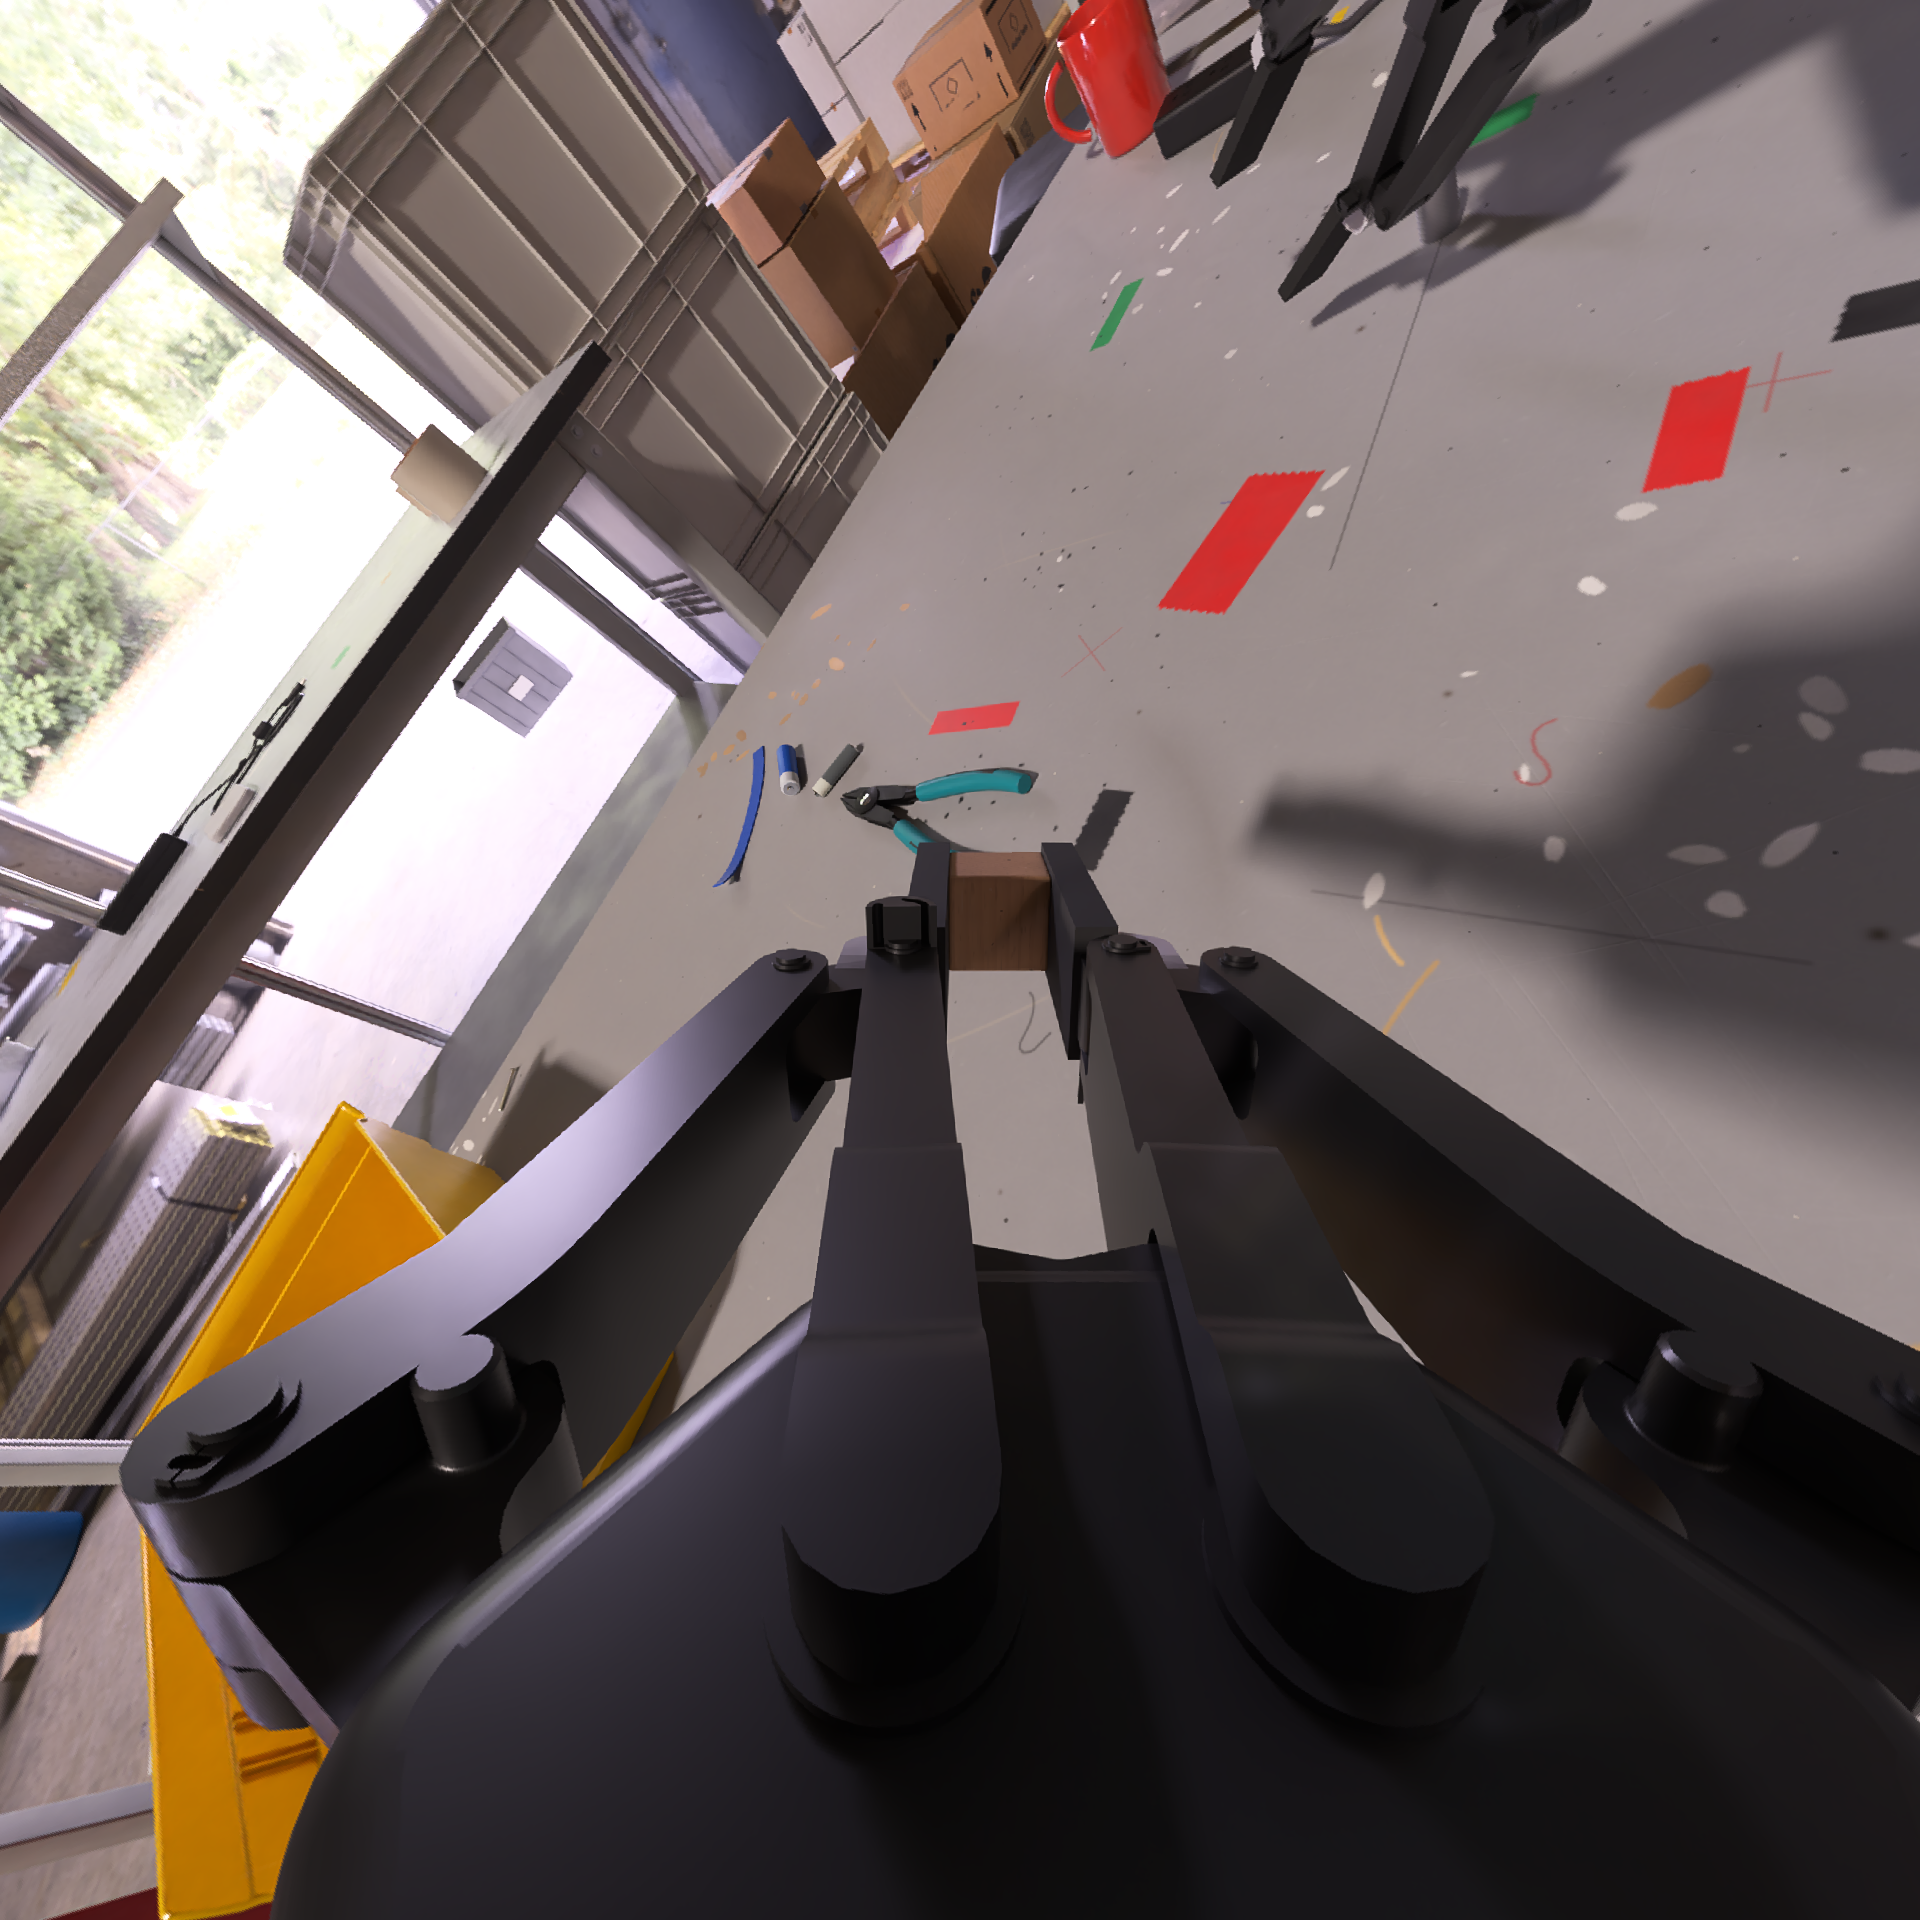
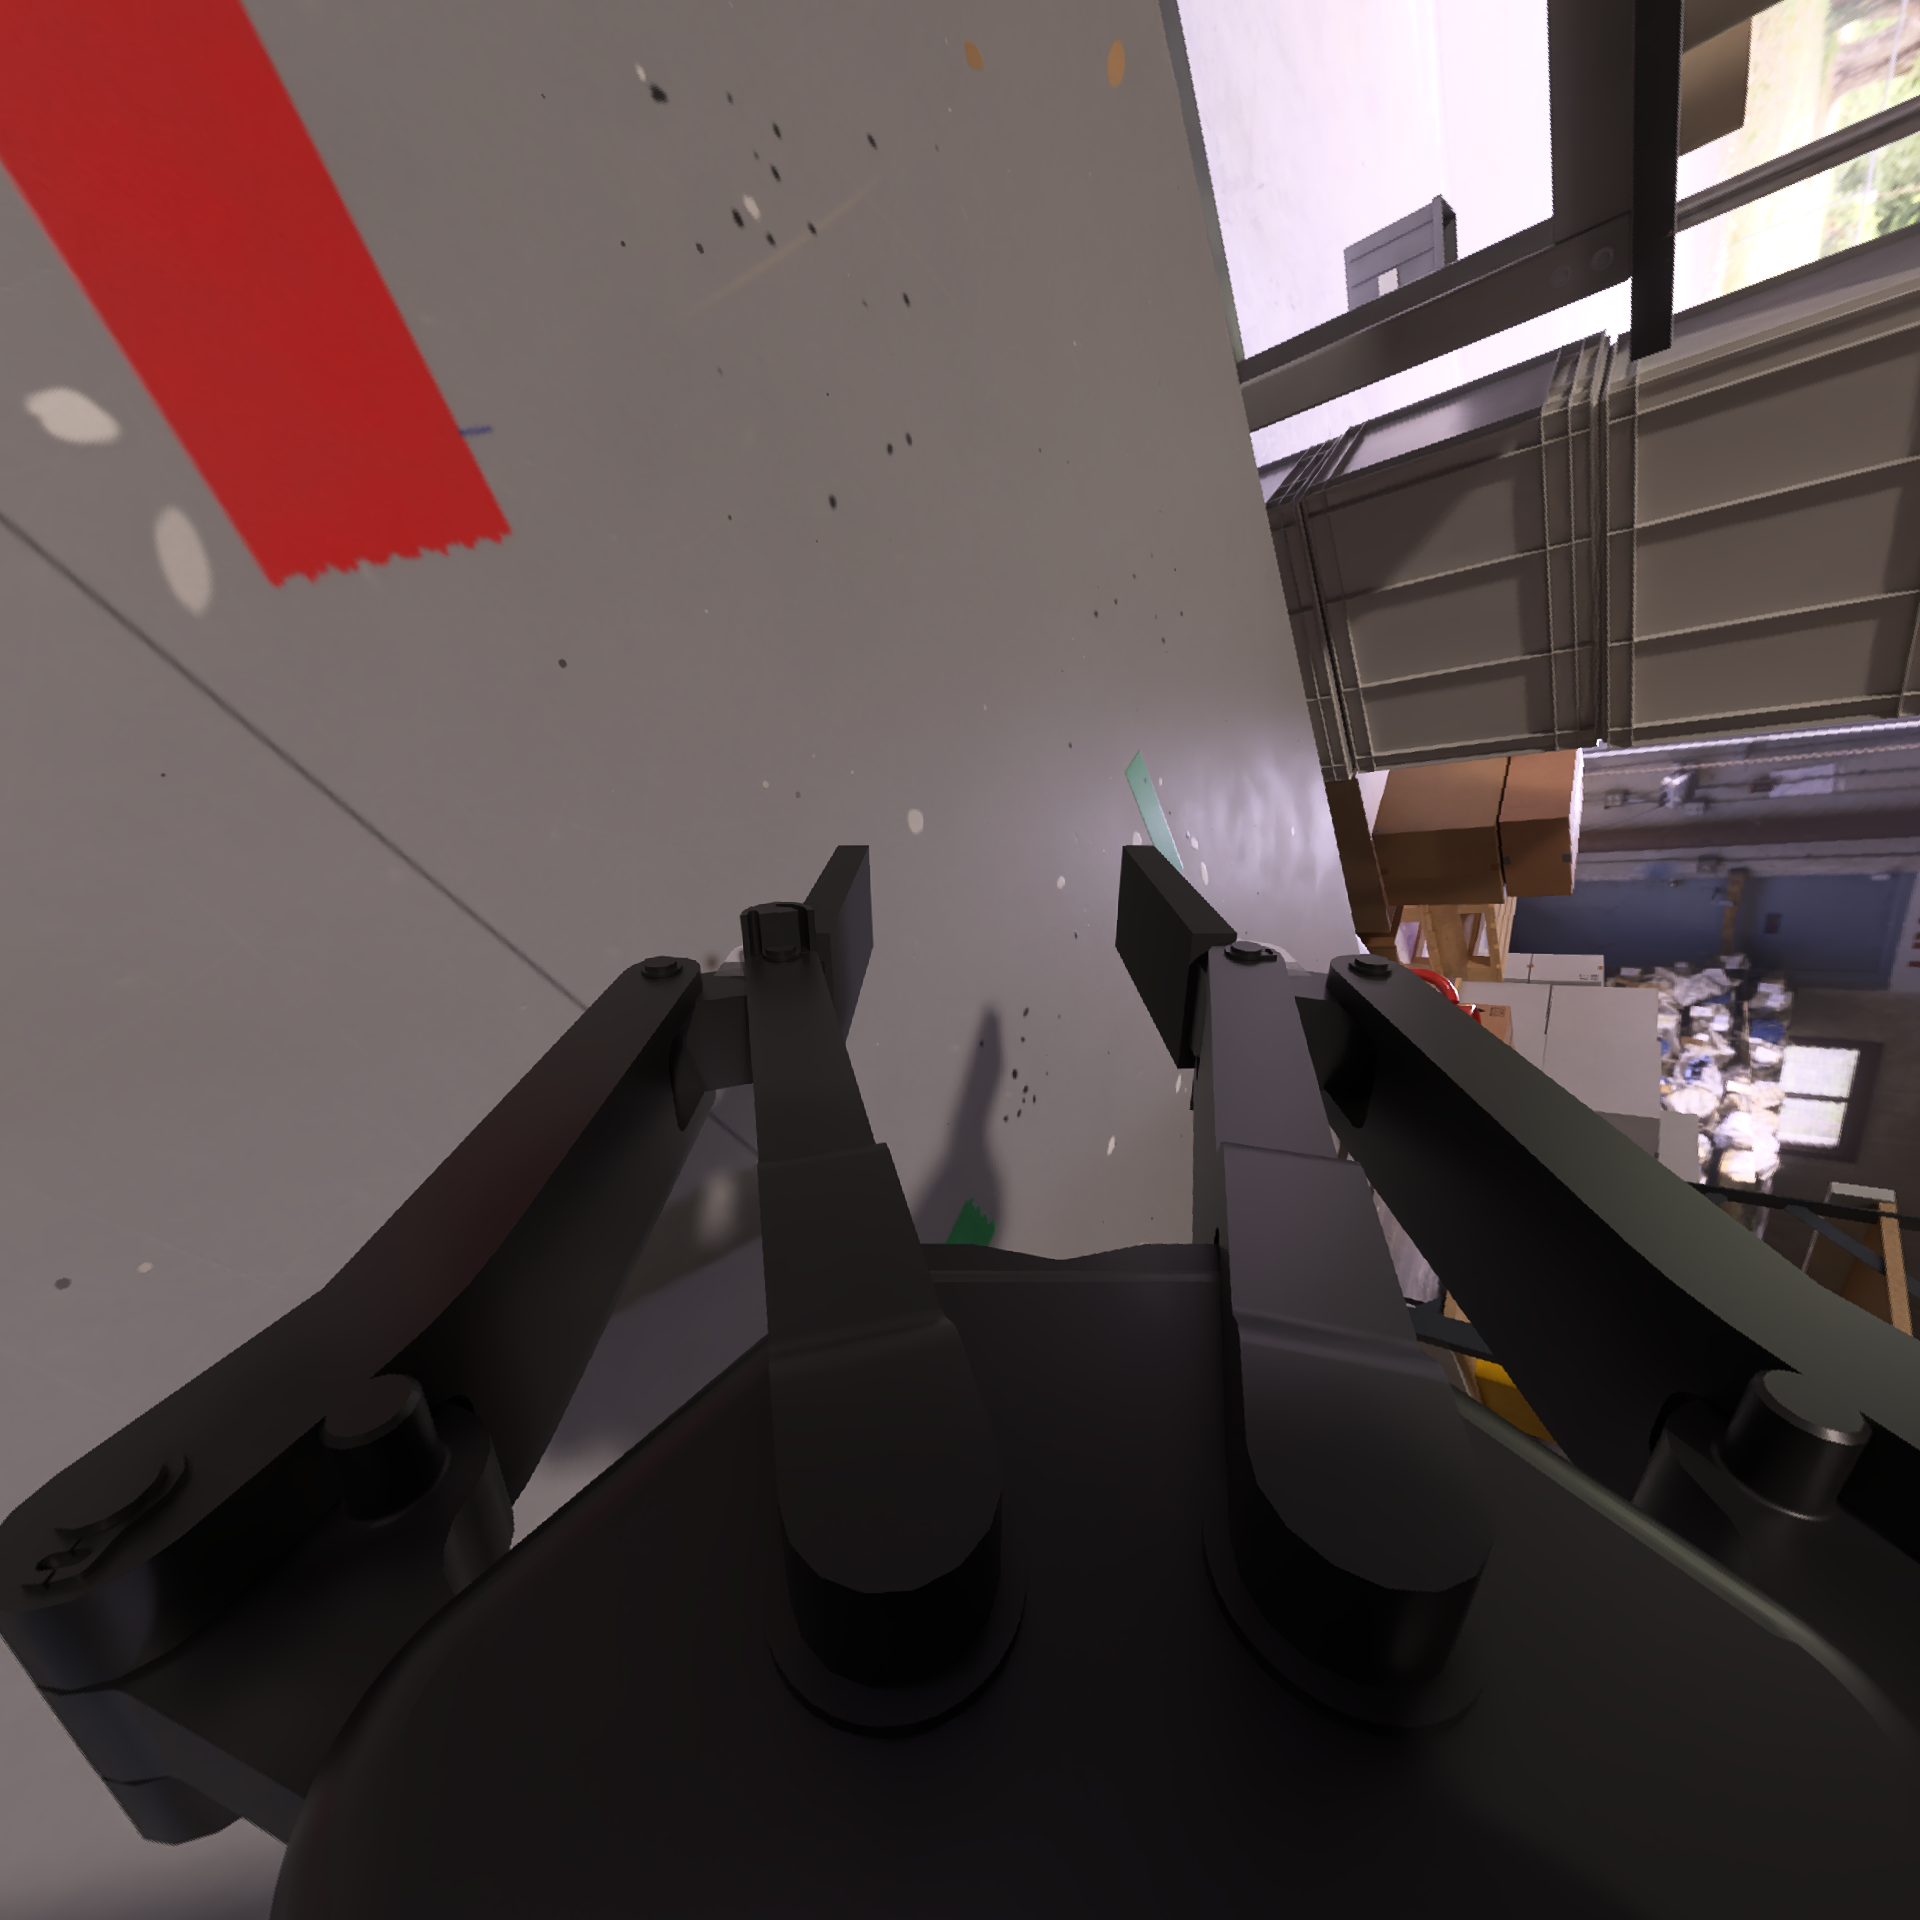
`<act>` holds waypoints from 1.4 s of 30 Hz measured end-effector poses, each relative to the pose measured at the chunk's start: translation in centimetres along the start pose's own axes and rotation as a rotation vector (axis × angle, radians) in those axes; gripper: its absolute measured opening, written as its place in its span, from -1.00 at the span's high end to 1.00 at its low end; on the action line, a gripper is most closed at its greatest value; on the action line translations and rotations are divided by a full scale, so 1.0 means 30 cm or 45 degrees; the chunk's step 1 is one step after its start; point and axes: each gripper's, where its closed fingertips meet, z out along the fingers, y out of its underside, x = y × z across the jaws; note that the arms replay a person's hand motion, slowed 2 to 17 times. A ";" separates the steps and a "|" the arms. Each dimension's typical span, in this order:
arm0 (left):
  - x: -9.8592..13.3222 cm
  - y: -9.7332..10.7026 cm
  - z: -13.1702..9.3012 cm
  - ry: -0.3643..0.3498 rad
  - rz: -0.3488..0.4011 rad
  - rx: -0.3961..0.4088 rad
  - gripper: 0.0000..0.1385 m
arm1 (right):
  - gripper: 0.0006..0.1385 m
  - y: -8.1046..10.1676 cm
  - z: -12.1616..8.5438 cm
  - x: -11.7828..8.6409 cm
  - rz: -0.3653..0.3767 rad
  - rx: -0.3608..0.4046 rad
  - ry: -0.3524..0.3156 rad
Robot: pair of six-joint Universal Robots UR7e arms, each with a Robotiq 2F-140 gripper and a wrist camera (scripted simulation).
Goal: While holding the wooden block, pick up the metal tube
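Wooden block (image 1: 1000, 907) sits clamped between the two pads of the left gripper (image 1: 1000, 914), held clear above the grey table (image 1: 1455, 644) at the centre of the left wrist view. Just past the block, toward 12 o'clock, teal-handled pliers (image 1: 935, 798) lie on the table; at 9 o'clock from them rest a small dark cylinder (image 1: 837, 770), a blue battery (image 1: 790, 769) and a blue strip (image 1: 746, 817). Red tape patches (image 1: 1242, 542) mark the surface toward 1 o'clock. A red mug (image 1: 1114, 73) stands at the far edge near 12 o'clock, with the other arm's gripper beside it and a short grey tube (image 1: 1444, 213) standing upright just below those fingers. In the right wrist view, the right gripper (image 2: 992, 914) hangs with its fingers spread apart and nothing between them, over bare table near a red tape strip (image 2: 239, 281) at 10 o'clock.
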 end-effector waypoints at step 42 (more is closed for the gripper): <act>0.016 0.045 -0.032 0.011 -0.005 -0.030 0.66 | 0.34 0.025 -0.311 0.043 0.341 0.054 -0.421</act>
